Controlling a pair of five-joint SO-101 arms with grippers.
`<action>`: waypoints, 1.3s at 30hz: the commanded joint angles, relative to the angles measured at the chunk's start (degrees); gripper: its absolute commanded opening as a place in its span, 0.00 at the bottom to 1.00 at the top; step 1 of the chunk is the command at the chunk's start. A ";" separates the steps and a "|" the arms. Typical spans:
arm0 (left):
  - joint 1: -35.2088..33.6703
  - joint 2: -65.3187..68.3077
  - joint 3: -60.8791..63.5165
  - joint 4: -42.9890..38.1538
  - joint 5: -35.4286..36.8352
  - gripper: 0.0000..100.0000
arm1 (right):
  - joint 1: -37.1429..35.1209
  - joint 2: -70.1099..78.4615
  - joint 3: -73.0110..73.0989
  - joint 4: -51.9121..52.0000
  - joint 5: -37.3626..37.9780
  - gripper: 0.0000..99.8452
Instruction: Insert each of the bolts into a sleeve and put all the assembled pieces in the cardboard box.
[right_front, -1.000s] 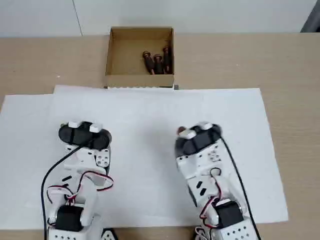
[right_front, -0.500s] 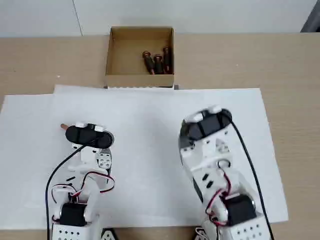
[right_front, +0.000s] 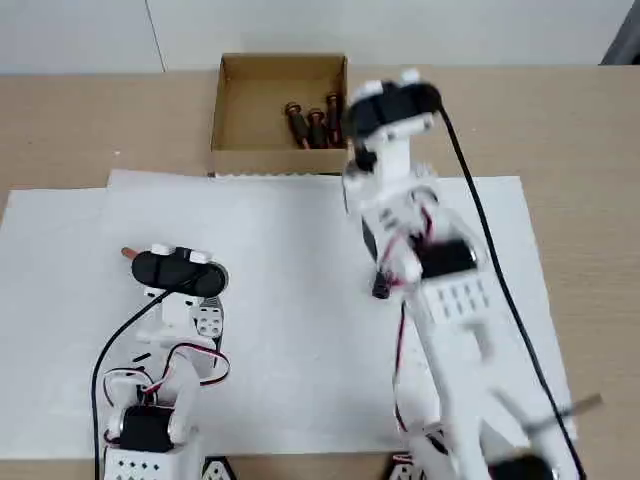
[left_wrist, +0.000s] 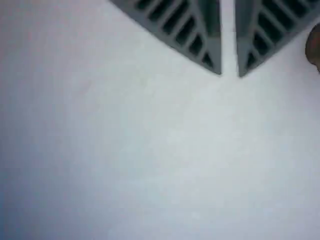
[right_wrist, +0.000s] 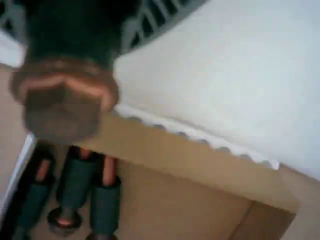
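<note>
Now the right gripper (right_wrist: 82, 22), clamped on a copper-headed bolt in its dark sleeve (right_wrist: 65, 97), has swung forward from mid-sheet to the near right corner of the brown cardboard box (right_front: 232, 110), where three assembled pieces (right_front: 315, 125) lie. The left gripper (left_wrist: 230, 74), fingers almost touching and empty, sits over white paper (right_front: 300, 300) beside a loose copper bolt (right_front: 128, 252).

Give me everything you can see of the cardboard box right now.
The cardboard box is a shallow, open-topped square tray of plain brown corrugated board, sitting flat on the wooden table at the far edge of the white paper. Three assembled pieces lie side by side on its floor, toward the right wall. The right gripper, holding a fourth piece, hangs by that wall.
</note>
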 joint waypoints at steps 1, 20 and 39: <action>-0.09 -0.44 -0.13 0.00 -0.09 0.01 | 0.57 10.24 -12.31 -2.86 -0.62 0.00; -0.09 -0.44 -0.13 0.00 -0.09 0.01 | -2.68 60.79 -63.21 -4.88 13.71 0.00; -0.09 -0.44 -0.13 0.00 -0.09 0.01 | -7.34 75.74 -77.71 -4.26 28.13 0.18</action>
